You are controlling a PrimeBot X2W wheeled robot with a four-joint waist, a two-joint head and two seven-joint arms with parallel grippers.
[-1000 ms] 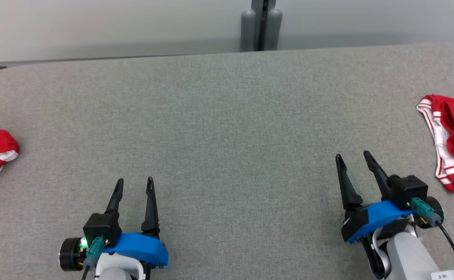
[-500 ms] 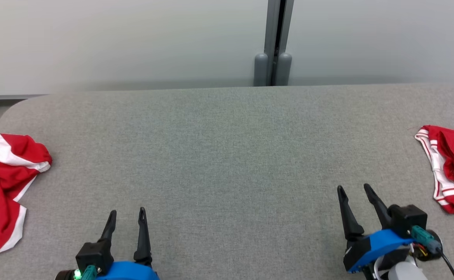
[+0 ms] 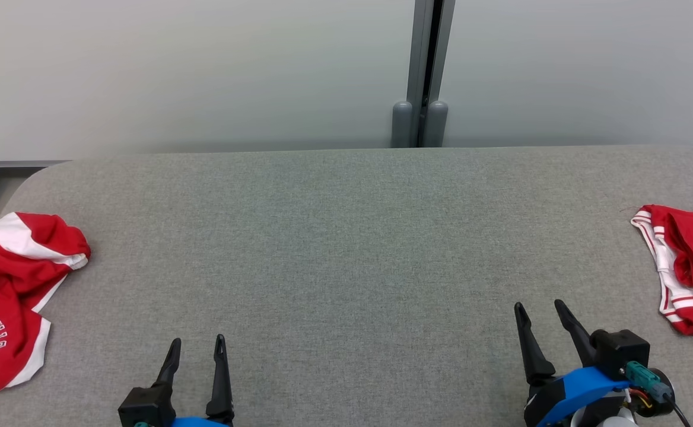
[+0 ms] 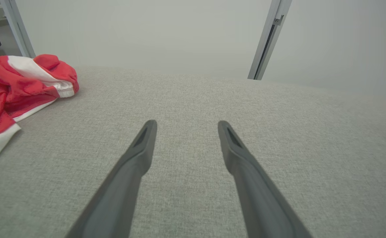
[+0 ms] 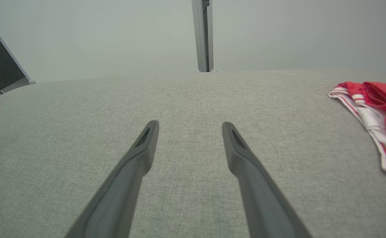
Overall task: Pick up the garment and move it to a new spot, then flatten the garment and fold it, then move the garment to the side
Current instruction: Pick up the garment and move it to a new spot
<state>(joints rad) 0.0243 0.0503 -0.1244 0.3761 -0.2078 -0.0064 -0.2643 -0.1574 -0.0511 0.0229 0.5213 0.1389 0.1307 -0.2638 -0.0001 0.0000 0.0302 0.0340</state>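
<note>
Landmark for all positions: the grey post [image 3: 423, 71] standing behind the far edge of the tabletop [image 3: 346, 249]. The crumpled garment [image 3: 8, 284], red with white bands and printed lettering, lies far to the post's left and nearer to me, part of it running past the picture's edge. The left wrist view shows its bunched upper folds [image 4: 21, 82] rising off the cloth surface. A second garment [image 3: 687, 267], red with striped white trim, lies far to the post's right; I judge it to be already set aside, so I take the crumpled one as my work. The left gripper [image 3: 198, 340] sits left of the post and close to me, with its fingers spread wide and nothing between them. The right gripper [image 3: 539, 304] sits to the post's right, equally wide and empty, and neither touches any fabric. I expect the crumpled garment to handle as a light, limp knit: it will drape, sag and drag its loose folds rather than lift as one piece, and it is not fragile. I would take hold at a single-layer edge, such as the white-banded hem nearest the post, pinching low against the tabletop. I would avoid the heaped middle, where several layers could be caught together.
</note>
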